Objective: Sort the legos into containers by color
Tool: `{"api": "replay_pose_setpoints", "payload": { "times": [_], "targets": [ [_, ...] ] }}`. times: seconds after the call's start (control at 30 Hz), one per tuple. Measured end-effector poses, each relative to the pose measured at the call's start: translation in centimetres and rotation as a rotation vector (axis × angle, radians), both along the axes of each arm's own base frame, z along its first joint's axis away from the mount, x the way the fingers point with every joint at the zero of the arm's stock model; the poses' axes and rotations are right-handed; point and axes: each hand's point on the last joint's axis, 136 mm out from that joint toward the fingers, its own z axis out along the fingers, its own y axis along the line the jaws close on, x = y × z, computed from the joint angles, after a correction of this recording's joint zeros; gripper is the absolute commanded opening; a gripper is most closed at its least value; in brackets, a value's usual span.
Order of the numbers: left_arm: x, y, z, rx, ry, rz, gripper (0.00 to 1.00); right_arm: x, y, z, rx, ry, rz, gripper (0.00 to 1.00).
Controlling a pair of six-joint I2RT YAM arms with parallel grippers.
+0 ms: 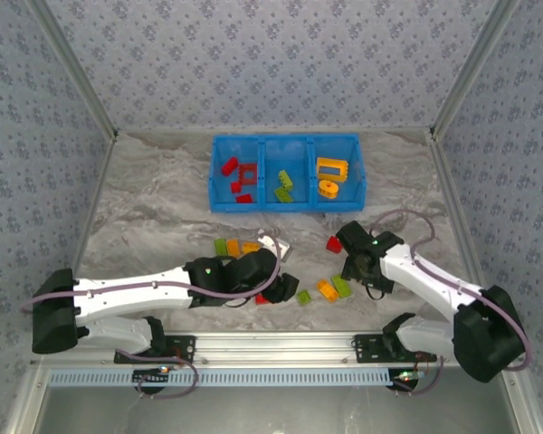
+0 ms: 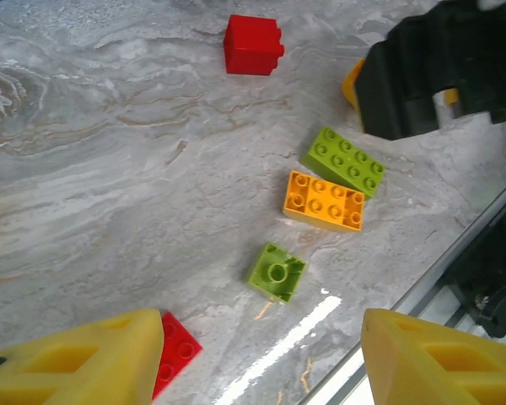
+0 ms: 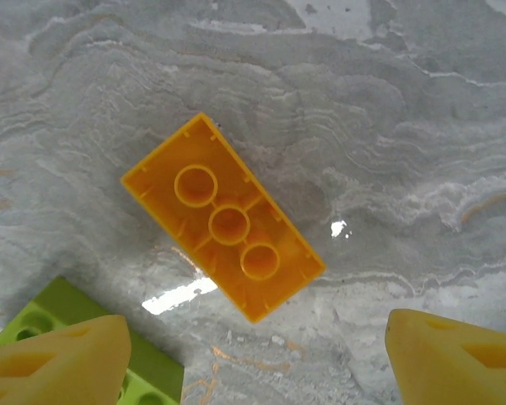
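Nearest the arm bases, well short of the blue tray, we saw both grippers low over the glossy marble-patterned table. The left gripper stood with its yellow fingers wide apart and empty, with a red brick just beside one finger and a small lime green square brick slightly closer to the tray. The right gripper was also spread wide, holding nothing. It hung over an orange brick that lay upside down, its hollow underside and three round tubes facing up. We judged this brick light, rigid and smooth-walled, likely to skid on the table. The surest hold seemed to be across its two long walls, at the middle. Closer to the tray lay a red cube, with green and orange bricks to its left. Farthest away, inside the tray, red bricks lay in the left compartment, green ones in the middle and orange-yellow ones in the right.
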Motion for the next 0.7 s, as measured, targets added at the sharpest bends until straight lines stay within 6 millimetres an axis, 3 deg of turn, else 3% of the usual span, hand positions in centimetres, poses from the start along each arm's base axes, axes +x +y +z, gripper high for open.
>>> {"api": "replay_pose_setpoints", "payload": {
  "times": [0.17, 0.27, 0.7],
  "targets": [
    [0.4, -0.5, 0.7, -0.039, -0.017, 0.03, 0.63, 0.8, 0.0, -1.6, -0.033, 0.065, 0.044, 0.77],
    [0.5, -0.5, 0.9, -0.045, -0.022, 0.034, 0.63, 1.3, -0.2, -2.2, -0.043, 0.081, 0.064, 0.68],
    [0.5, -0.7, 1.1, -0.051, -0.023, 0.031, 0.63, 2.9, -0.1, -2.8, -0.055, 0.067, 0.114, 0.41]
  ]
}}
